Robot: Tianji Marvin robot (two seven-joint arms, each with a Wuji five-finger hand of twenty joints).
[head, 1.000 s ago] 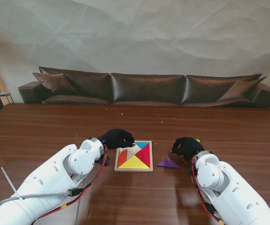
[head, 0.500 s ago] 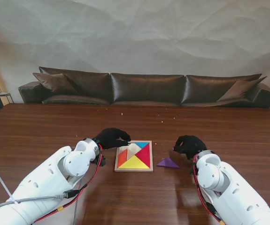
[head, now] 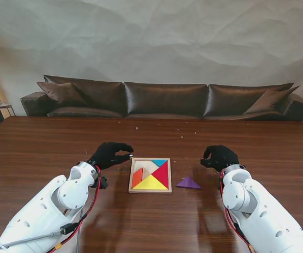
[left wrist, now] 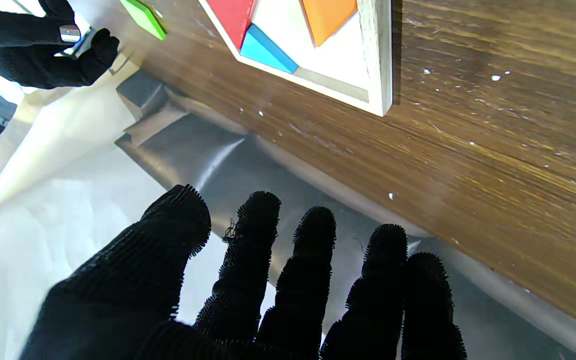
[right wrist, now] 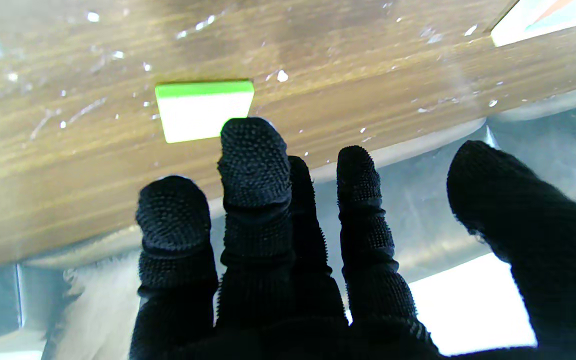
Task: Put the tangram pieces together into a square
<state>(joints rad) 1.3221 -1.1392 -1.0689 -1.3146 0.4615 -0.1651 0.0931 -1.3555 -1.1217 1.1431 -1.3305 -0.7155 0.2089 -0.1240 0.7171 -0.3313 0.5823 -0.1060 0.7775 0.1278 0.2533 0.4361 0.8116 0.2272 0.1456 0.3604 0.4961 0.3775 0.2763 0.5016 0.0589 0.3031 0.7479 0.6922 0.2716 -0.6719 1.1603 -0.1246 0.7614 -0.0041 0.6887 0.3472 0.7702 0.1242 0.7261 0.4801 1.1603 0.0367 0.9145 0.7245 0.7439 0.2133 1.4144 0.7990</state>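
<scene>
Fingers, left hand (head: 110,154): my black-gloved fingers (left wrist: 263,235) are spread apart and hold nothing; the hand hovers just left of the tray's far-left corner.
Fingers, right hand (head: 221,156): loosely parted, curled a little, holding nothing that I can see; it sits to the right of the tray, well apart from it.
Tray (head: 149,191): a pale wooden square frame on the dark wooden table (head: 46,147), lying between my two hands.
Tray contents: red triangle (head: 163,173) on the right side, yellow triangle (head: 152,183) along the edge nearest me, orange piece (head: 137,177) on the left, small blue triangle (head: 159,163) at the far edge. A bare pale patch shows in the far-left part of the tray.
Outside the tray: purple triangle (head: 188,183) flat on the table just right of the tray; green piece (right wrist: 204,109), beyond the tray's right side, flat on the table by my right fingertips.
Hard to make out: in the stand view my right hand covers the green piece. I cannot tell its full shape; the right wrist view shows only a glossy, glare-washed face with a green edge.
</scene>
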